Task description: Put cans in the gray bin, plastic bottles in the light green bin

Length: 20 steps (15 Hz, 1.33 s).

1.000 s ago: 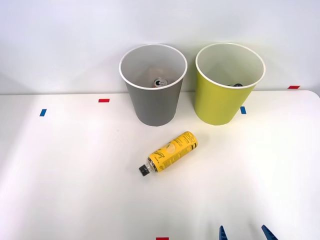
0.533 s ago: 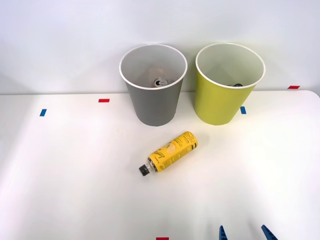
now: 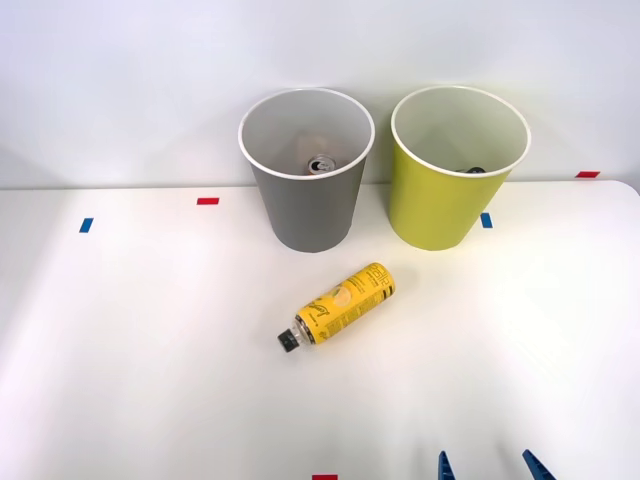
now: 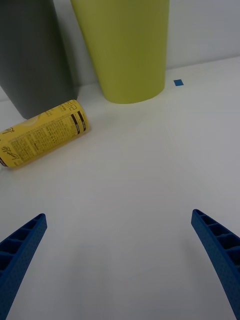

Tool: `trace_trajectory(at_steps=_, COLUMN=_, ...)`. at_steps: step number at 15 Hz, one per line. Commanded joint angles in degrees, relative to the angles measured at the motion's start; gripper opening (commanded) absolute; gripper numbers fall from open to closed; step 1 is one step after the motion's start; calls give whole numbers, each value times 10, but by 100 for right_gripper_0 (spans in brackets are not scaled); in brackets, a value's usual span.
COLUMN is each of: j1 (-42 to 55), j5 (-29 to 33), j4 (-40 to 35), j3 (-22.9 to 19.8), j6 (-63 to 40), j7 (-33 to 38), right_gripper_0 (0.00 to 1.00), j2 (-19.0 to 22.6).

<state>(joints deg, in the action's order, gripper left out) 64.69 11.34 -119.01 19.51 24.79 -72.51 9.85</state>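
- Your right gripper (image 3: 490, 466) sits at the near edge of the worktop (image 3: 130, 350), its blue fingers (image 4: 20, 247) spread wide apart and holding nothing.
- The plastic bottle (image 3: 340, 305) lies on its side on the worktop, out in front of the two bins — black cap toward you and to the left, its base pointing toward the gap between the bins.
- It is well apart from the gripper, ahead of it and to its left.
- The gray bin (image 3: 307, 175) stands upright at the back; a can (image 3: 321, 164) rests inside it, silver end showing.
- The light green bin (image 3: 455, 170) stands upright just beside it on the right, with something dark inside that you cannot make out.
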Motion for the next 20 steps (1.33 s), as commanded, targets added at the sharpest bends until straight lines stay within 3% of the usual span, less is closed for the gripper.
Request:
trace_trajectory(at_steps=1, j1=0, j5=0, j4=0, j3=0, j6=0, j7=0, right_gripper_0=100, j2=0)
trace_trajectory(at_steps=20, j1=0, j5=0, j4=0, j3=0, j6=0, j7=0, right_gripper_0=100, j2=0)
